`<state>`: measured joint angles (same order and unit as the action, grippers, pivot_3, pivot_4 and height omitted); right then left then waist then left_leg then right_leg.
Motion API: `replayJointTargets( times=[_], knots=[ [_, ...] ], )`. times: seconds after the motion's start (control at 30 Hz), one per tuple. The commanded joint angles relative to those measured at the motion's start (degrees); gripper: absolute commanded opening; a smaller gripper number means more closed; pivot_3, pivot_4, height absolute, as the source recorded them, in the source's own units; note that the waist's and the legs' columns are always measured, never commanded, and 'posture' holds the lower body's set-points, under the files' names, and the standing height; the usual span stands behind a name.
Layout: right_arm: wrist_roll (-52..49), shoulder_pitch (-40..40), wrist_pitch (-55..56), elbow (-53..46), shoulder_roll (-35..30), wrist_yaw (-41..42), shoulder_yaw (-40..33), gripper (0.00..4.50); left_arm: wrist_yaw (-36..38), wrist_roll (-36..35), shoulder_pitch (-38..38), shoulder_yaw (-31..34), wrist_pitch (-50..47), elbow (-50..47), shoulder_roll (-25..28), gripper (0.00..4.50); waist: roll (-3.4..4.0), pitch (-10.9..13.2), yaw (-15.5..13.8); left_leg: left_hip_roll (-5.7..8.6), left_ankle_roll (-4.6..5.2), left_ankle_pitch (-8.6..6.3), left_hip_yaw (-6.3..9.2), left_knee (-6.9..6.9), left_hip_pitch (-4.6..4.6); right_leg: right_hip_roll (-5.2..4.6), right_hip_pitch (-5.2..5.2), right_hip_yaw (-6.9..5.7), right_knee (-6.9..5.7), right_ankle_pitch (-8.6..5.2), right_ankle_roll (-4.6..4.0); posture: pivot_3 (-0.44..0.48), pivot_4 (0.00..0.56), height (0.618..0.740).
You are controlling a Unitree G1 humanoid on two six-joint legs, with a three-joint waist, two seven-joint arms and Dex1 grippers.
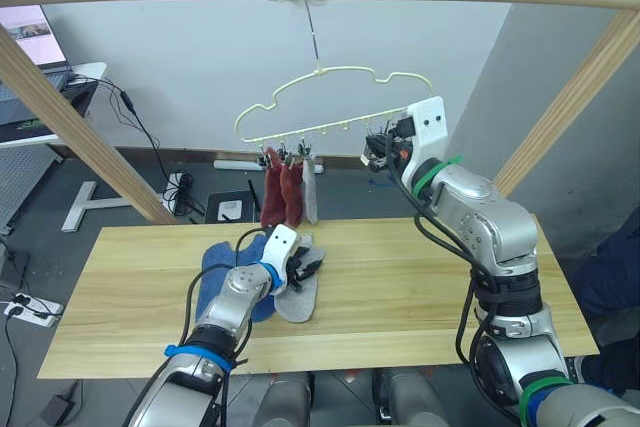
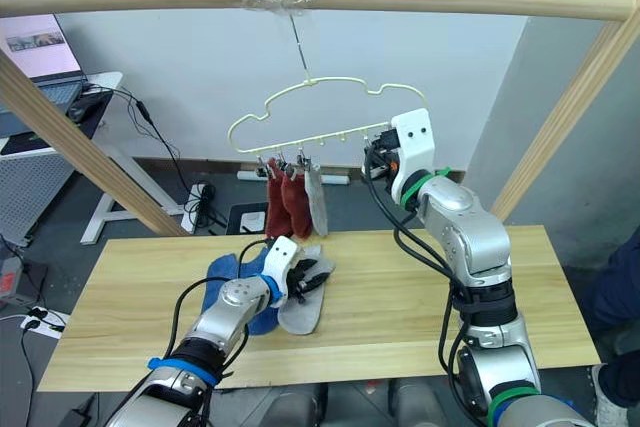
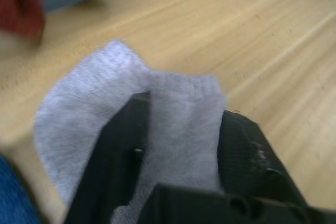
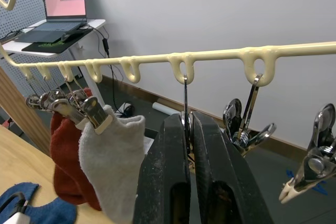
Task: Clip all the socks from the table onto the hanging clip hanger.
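Your left gripper (image 3: 178, 135) is down on the tabletop (image 1: 420, 297), fingers (image 3: 118, 145) spread either side of the light grey sock (image 3: 173, 103) that lies flat between them, not yet pinched. Just beside it lie the two blue socks (image 1: 222, 269), overlapping, partly under your arm. Up on the clip hanger (image 1: 330, 112), two rust red socks (image 1: 280, 192) and a second grey sock (image 4: 113, 174) already hang side by side near its left end. Your right gripper (image 4: 189, 145) is raised to the bar, fingers clenched on a metal clip (image 4: 185, 114), with two free clips (image 4: 244, 129) dangling just beside it.
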<state>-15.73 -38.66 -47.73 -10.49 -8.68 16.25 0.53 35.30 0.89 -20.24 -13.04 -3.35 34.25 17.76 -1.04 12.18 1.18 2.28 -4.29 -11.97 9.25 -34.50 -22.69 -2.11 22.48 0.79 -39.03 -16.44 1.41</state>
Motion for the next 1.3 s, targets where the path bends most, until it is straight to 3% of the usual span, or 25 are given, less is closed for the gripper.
replayJointTargets(
  times=[0.03, 0.2, 0.47, 0.6, 0.87, 1.3],
  knots=[
    [-1.1, -0.4, 0.1, -2.3, -0.7, 0.3, -1.3, 0.0, 3.5, 0.7, 3.9, -1.8, 0.5, -1.3, 0.3, 1.08, 0.01, 0.0, 0.0, 0.0, 0.0, 0.0, 0.0, 0.0, 0.0, 0.0, -0.01, 0.0, 0.0, 0.01, -0.02, 0.069, 0.209, 0.74],
    [-3.0, -1.5, -1.6, -1.5, -1.0, 0.4, -2.6, 0.0, 7.8, -1.5, 6.1, -2.0, 4.6, -9.8, -0.6, 0.05, 0.01, 0.0, -0.1, -0.04, 0.03, 0.01, 0.05, 0.0, -0.05, -0.05, -0.01, -0.01, 0.03, 0.04, -0.06, 0.08, 0.201, 0.74],
    [-12.6, -5.8, -18.3, -1.3, 1.5, -4.1, -14.0, 0.0, 9.6, -3.4, 7.0, -1.3, 18.2, -24.5, -1.2, 0.02, 0.02, 0.0, -0.9, -0.14, 0.05, 0.04, 0.1, 0.01, -0.23, -0.16, 0.15, 0.03, 0.03, 0.07, -0.07, 0.075, 0.199, 0.74],
    [-17.7, -11.3, -31.9, 1.9, 4.8, -9.1, -25.6, 0.0, 7.9, -2.3, 7.0, -1.6, 24.9, -30.2, -1.1, 0.02, 0.03, 0.0, -0.9, -0.09, 0.06, 0.03, 0.04, 0.03, -0.23, -0.14, 0.18, 0.03, 0.04, 0.07, -0.07, 0.07, 0.201, 0.74],
    [-18.9, -18.2, -44.5, 5.2, 7.8, -13.0, -37.6, 0.0, -0.7, 4.3, 4.0, -0.8, 34.7, -29.0, -2.7, 0.02, 0.07, 0.0, -1.2, 0.03, 0.11, 0.03, 0.0, 0.03, -0.24, -0.06, 0.17, 0.0, 0.04, 0.07, -0.06, 0.067, 0.206, 0.74],
    [-30.3, -18.7, -44.8, 8.3, 6.4, -20.6, -38.5, 0.0, -4.2, 4.2, -1.3, -0.9, 35.8, -21.8, -5.0, 0.02, 0.08, 0.0, -1.0, 0.07, 0.18, 0.01, -0.05, 0.03, -0.24, -0.02, 0.16, -0.02, 0.01, 0.08, -0.04, 0.06, 0.212, 0.74]
  ],
)
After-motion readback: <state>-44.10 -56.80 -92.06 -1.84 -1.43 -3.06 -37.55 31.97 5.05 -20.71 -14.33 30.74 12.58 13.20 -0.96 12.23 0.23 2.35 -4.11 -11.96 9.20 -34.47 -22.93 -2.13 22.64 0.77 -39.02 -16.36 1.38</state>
